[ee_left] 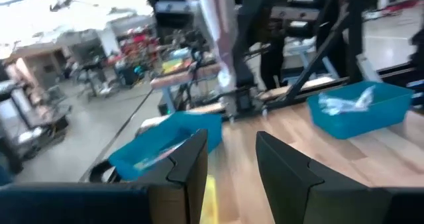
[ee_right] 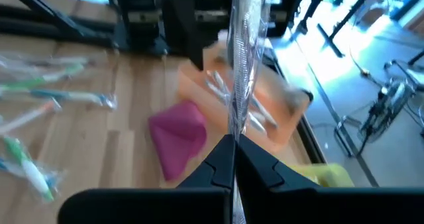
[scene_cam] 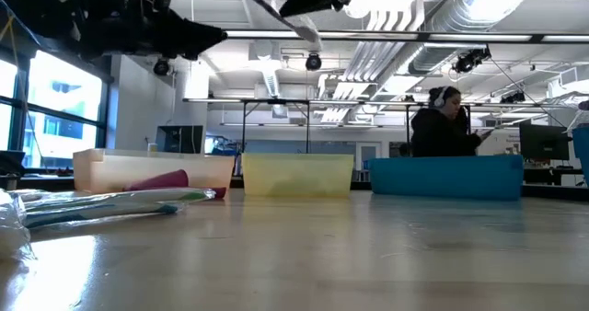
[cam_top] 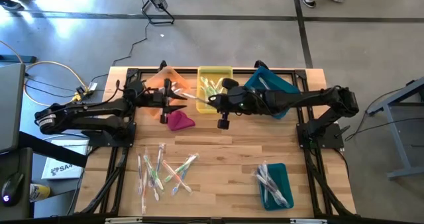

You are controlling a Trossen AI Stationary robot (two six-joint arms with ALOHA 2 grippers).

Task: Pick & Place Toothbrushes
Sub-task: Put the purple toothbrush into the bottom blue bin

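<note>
1. Wooden table (cam_top: 225,164) fills the middle of the high view, framed by black rails along both long sides, with grey floor all round it.
2. Along the far edge stand three bins side by side: an orange bin (cam_top: 167,79), a yellow bin (cam_top: 215,80) and a teal bin (cam_top: 270,85). A smaller teal tray (cam_top: 274,185) sits near the front right corner, with wrapped brushes in it.
3. A loose scatter of toothbrushes (cam_top: 164,171) lies on the front left part of the table, close to the left rail. More lie in the orange and yellow bins.
4. A magenta cloth lump (cam_top: 180,121) rests just in front of the orange bin.
5. The right gripper (ee_right: 233,159) hangs above the table near the front edge of the yellow bin, its fingers pressed together on a wrapped toothbrush (ee_right: 244,58) that sticks out past the fingertips toward the left arm.
6. The left gripper (ee_left: 230,156) is raised in front of the orange bin, facing the right one; its fingers stand partly apart with nothing between them, and the tip of the held brush is near it.
7. Bare wood lies across the table's centre, between the scatter and the teal tray.
8. Beyond the table, in the low view, a person (scene_cam: 446,122) wearing headphones sits at a desk.
</note>
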